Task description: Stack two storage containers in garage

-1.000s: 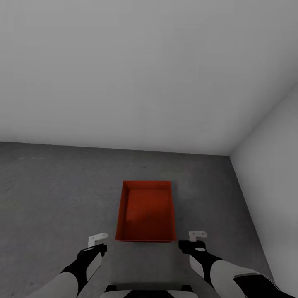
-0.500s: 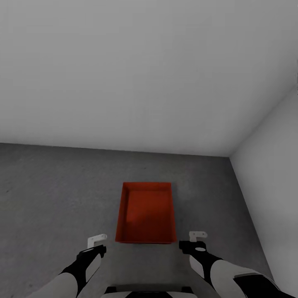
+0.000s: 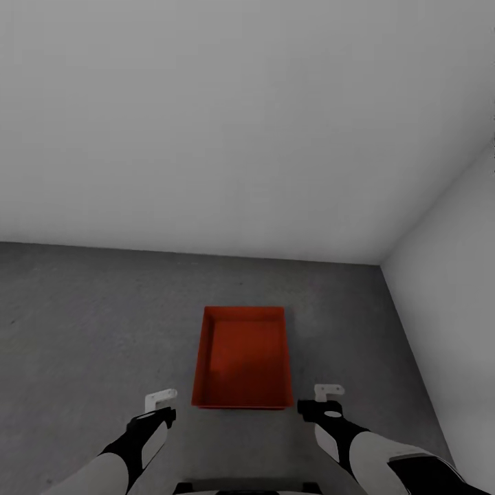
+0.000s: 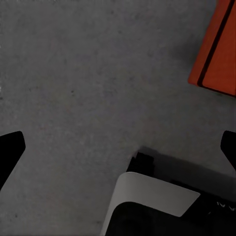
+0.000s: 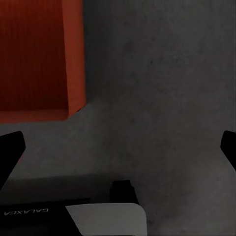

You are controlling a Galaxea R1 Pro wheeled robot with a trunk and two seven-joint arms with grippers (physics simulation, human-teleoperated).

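1. Pale grey garage walls (image 3: 247, 124) at the back and on the right, meeting in a corner. Nothing on them.
2. Dark grey, speckled concrete floor (image 3: 89, 323) all around, bare near the arms.
3. Two orange-red storage containers (image 3: 244, 354) down on the floor, straight ahead and near the right wall. One inside or on top of the other, judging by the second rim peeking out at the near edge and the dark line between two red layers in the left wrist view. Looks like the stacking is done.
   - Could still go wrong: a bump from an arm or the base while pulling or turning away, enough to push the stack or slide the top bin crooked.
   - Also a tight spot with the right wall so near, so easy to scrape it on a turn.
4. Left gripper (image 3: 159, 404) low, just beside the near left corner of the bins, not touching. Jaws spread wide, nothing between them but floor.
5. Right gripper (image 3: 323, 400) low, just beside the near right corner, also apart from the bins. Jaws spread wide too, holding nothing.
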